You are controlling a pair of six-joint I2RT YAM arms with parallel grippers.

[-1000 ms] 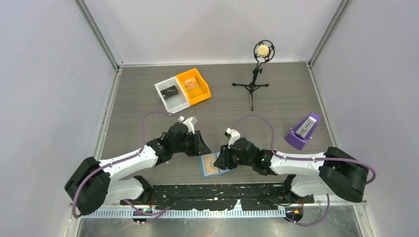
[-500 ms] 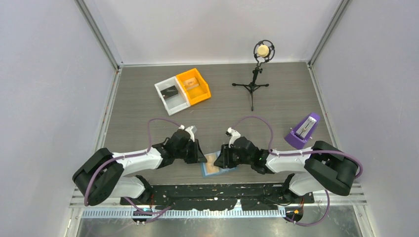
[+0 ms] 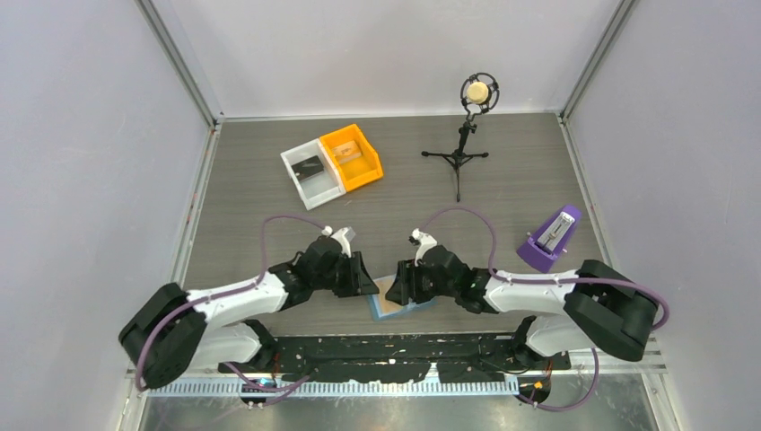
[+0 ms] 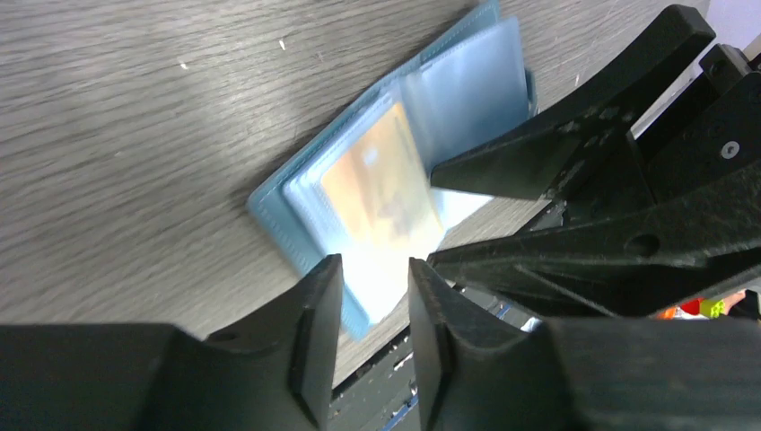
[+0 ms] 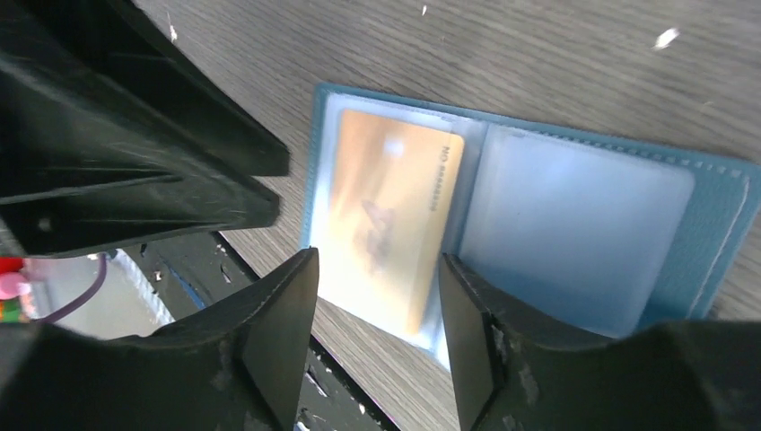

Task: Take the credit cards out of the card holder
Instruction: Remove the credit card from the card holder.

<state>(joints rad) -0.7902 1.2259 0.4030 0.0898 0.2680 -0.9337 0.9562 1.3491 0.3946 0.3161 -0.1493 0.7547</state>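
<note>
- Two robot arms meet over the card holder, a light-blue wallet lying open and flat on the grey wood-grain table, close to the near edge and between the two wrists.
- The tan card sits in the holder's left-hand sleeve as the right wrist camera sees it. The clear pocket beside it holds nothing that can be made out.
- The left gripper hangs over the holder's near corner, its jaws parted by a narrow gap. The pale edge of the wallet shows through that gap and nothing is seen pinched. Whether the tips touch the wallet cannot be told.
- The right gripper is spread wider, one finger on either side of the tan card's near end, and grasps nothing. Contact with the sleeve cannot be made out.
- The two grippers face each other across the wallet, tips close together but apart.
- Well back on the table stand a white bin and an orange bin, touching side by side.
- A microphone stand rises at the rear right, and a purple wedge stand sits near the right wall.
</note>
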